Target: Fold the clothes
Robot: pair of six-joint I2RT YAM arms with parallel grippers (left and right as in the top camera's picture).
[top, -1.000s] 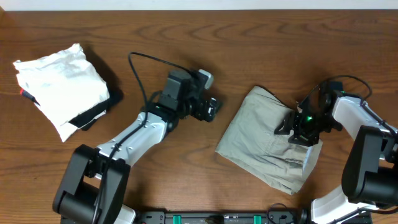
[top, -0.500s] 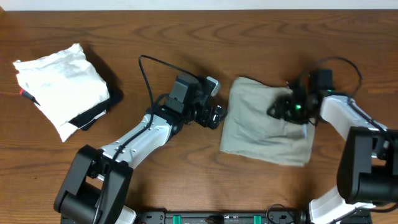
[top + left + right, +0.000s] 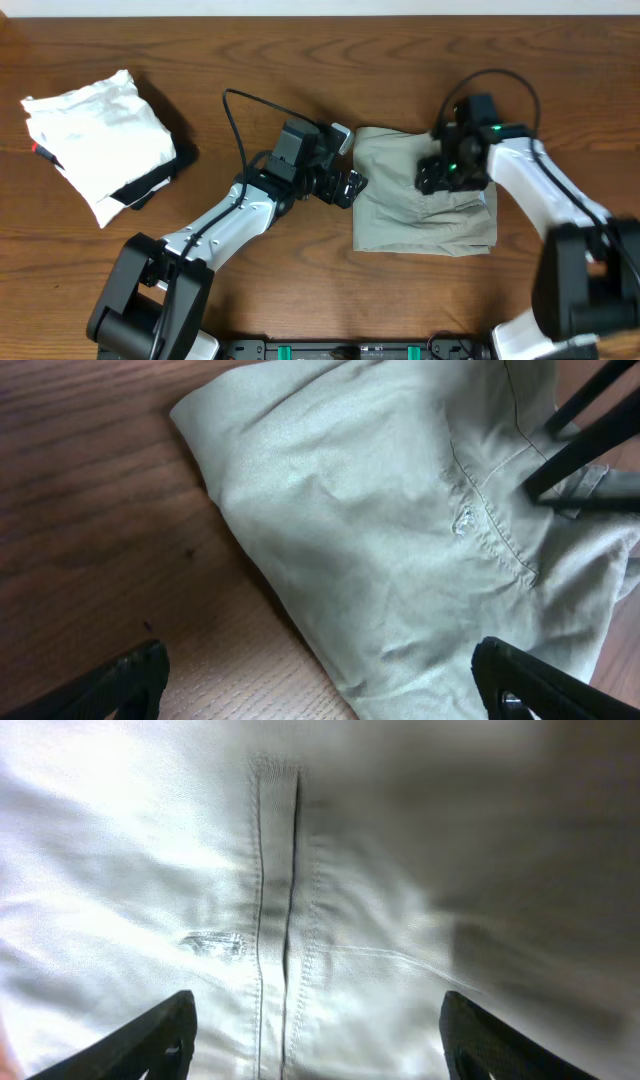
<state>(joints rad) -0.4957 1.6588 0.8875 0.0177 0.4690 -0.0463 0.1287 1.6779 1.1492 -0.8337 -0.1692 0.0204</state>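
The greyish-khaki garment [image 3: 400, 205] lies folded in a rough rectangle right of the table's middle. It also shows in the left wrist view [image 3: 390, 530] with a stitched seam and in the right wrist view [image 3: 300, 870], filling it. My right gripper [image 3: 447, 172] is open and hovers above the garment's upper right part, fingers spread either side of a seam [image 3: 313, 1050]. My left gripper [image 3: 348, 188] is open at the garment's left edge, one finger over bare wood and one over cloth [image 3: 320, 690].
A white folded garment [image 3: 95, 140] lies at the far left on a black folded cloth [image 3: 160, 180]. A black cable [image 3: 240, 130] loops over the left arm. The table's far edge [image 3: 320, 14] runs along the top.
The garment has been dragged and turned left and up, from a slanted lie to a squarer one. My right gripper moved left with it. My left gripper shifted slightly right to the garment's edge.
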